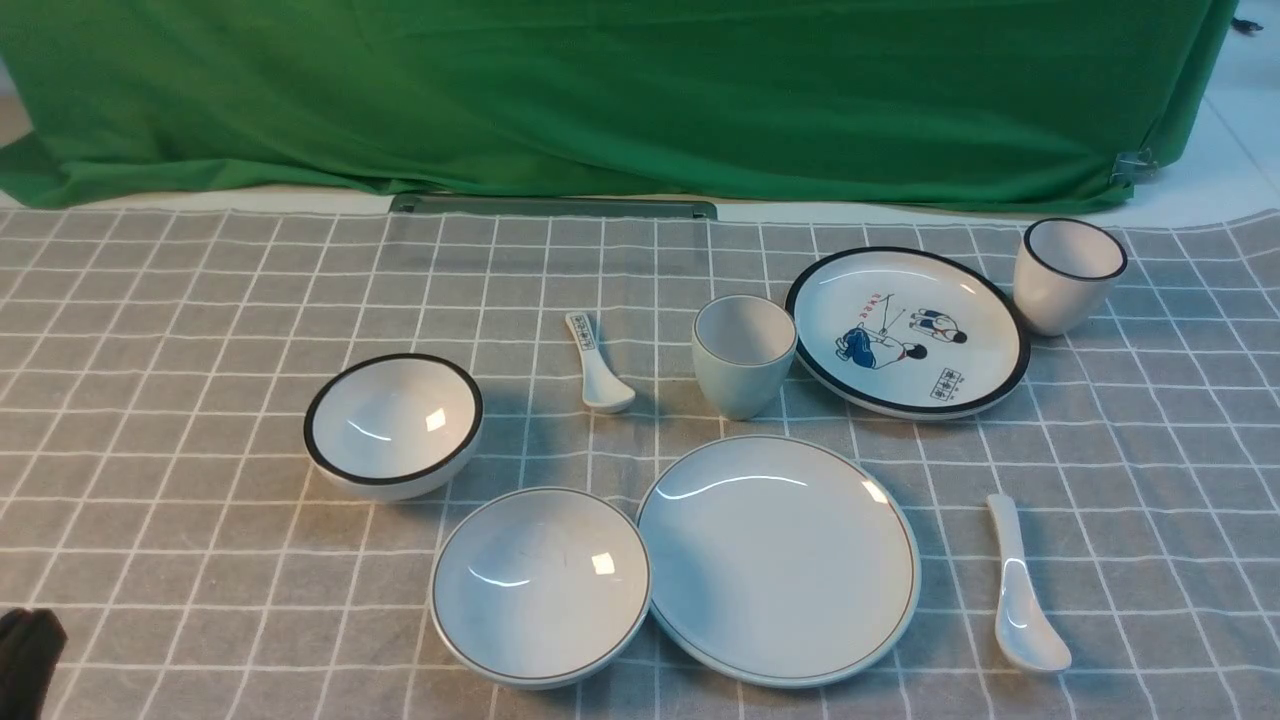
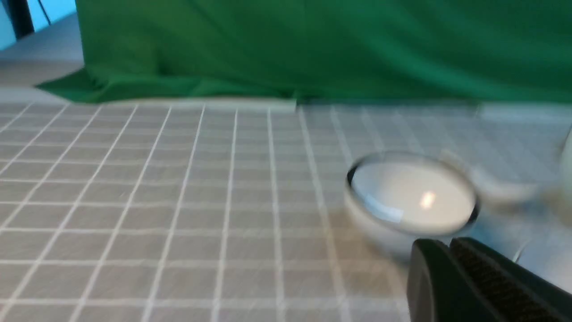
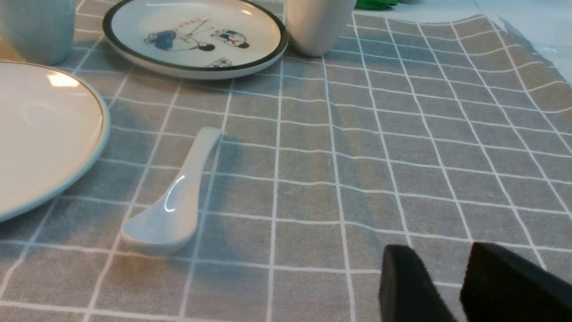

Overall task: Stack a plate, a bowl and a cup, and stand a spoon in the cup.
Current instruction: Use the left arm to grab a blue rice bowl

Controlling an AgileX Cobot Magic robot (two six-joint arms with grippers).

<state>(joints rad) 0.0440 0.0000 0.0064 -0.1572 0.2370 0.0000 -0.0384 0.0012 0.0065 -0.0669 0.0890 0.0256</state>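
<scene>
The plain plate [image 1: 778, 560] lies front centre, and its edge shows in the right wrist view [image 3: 40, 134]. The grey-rimmed bowl [image 1: 540, 585] sits touching its left side. The plain cup [image 1: 742, 355] stands upright behind the plate and also shows in the right wrist view [image 3: 38, 27]. The long white spoon [image 1: 1020, 590] lies right of the plate [image 3: 176, 201]. My left gripper [image 2: 449, 243] is shut and empty, high at the front left [image 1: 28, 655]. My right gripper [image 3: 440, 255] is slightly open and empty over bare cloth, right of the spoon.
A black-rimmed bowl [image 1: 393, 425] sits left of centre, blurred ahead of my left gripper [image 2: 411, 199]. A short marked spoon [image 1: 597, 365], a cartoon plate [image 1: 907, 330] and a black-rimmed cup [image 1: 1066, 272] stand further back. A green curtain [image 1: 600, 90] hangs behind.
</scene>
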